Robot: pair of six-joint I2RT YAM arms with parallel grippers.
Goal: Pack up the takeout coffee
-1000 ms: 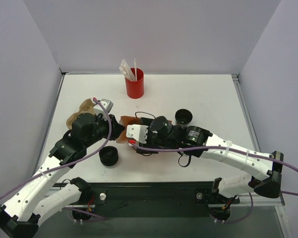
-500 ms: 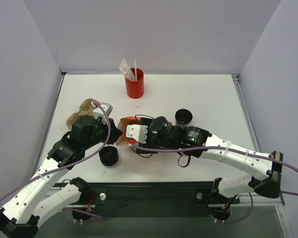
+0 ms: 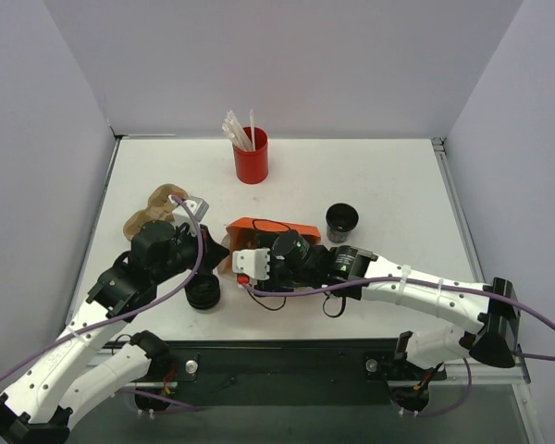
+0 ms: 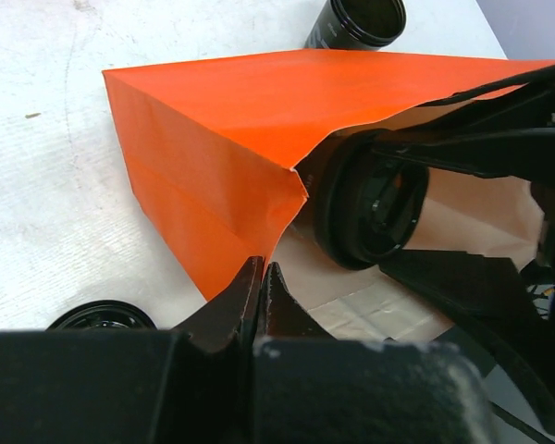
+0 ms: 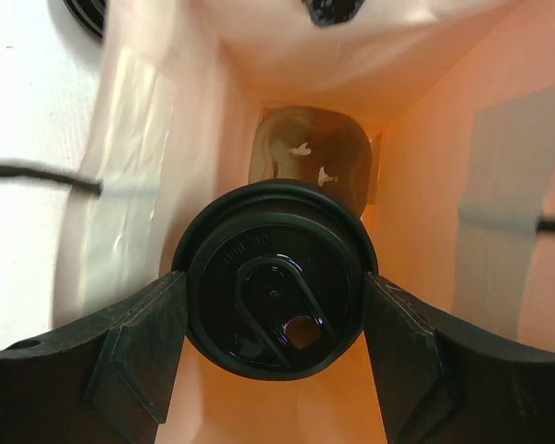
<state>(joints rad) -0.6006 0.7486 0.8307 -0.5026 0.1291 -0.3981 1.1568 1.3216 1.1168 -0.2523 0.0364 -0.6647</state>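
- White table (image 3: 388, 185) fills the scene, with pale lilac walls on its far, left and right sides.
- Orange paper bag (image 4: 240, 102) lies on its side near the middle of the table, its mouth towards the near side.
- Left gripper (image 4: 262, 277) is closed tight on the near left edge of the bag's mouth, with the paper pinched between its fingers.
- Right gripper (image 5: 274, 296) reaches into the mouth of the bag, its fingers (image 5: 139, 342) clamped on either side of a takeout coffee cup (image 5: 276, 277).
- That cup is black, has its round lid on, and sits inside the bag, lid facing the wrist camera.
- Red cup of white straws (image 3: 251, 155) stands upright at the far side, well apart from the bag.
- Tan cardboard piece (image 3: 157, 205) lies to the left, beside the left arm.
- Open black cup (image 3: 341, 219) stands without a lid just right of the bag.
- Low stack of black lids (image 3: 203, 291) rests near the left gripper, on its near side.
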